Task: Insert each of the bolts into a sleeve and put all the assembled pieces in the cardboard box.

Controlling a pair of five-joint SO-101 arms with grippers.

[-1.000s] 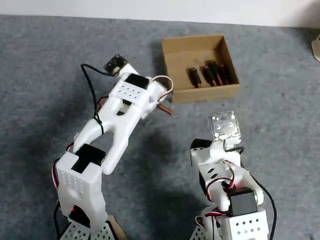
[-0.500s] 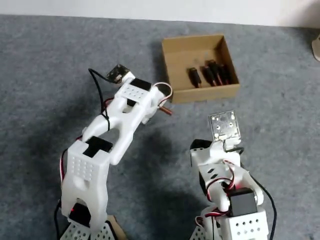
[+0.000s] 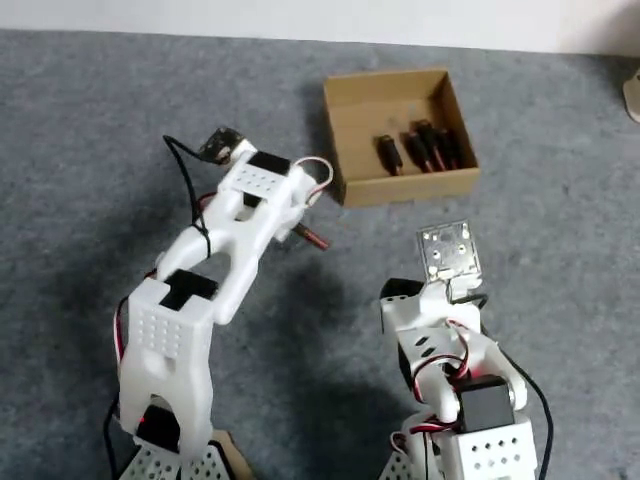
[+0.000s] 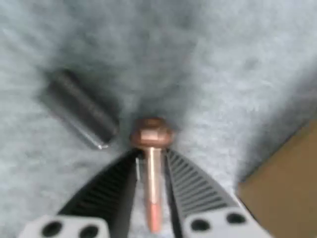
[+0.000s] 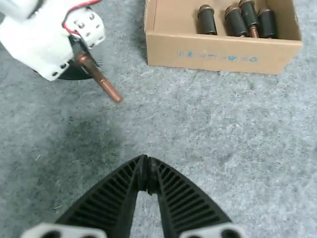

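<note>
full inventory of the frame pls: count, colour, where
table: 1, grey, carpet-like, under everything
cardboard box: 1, brown, open top, far side of the table
assembled pieces: 4 as far as I can tell, dark with copper ends, lying in the box
bolt: 1, copper, clamped at the table top just short of the box
loose sleeve: 1, black, lying on the table near the bolt's head
left gripper: 1, black fingers, shut on the bolt
right gripper: 1, black fingers, shut, empty, over bare table
</note>
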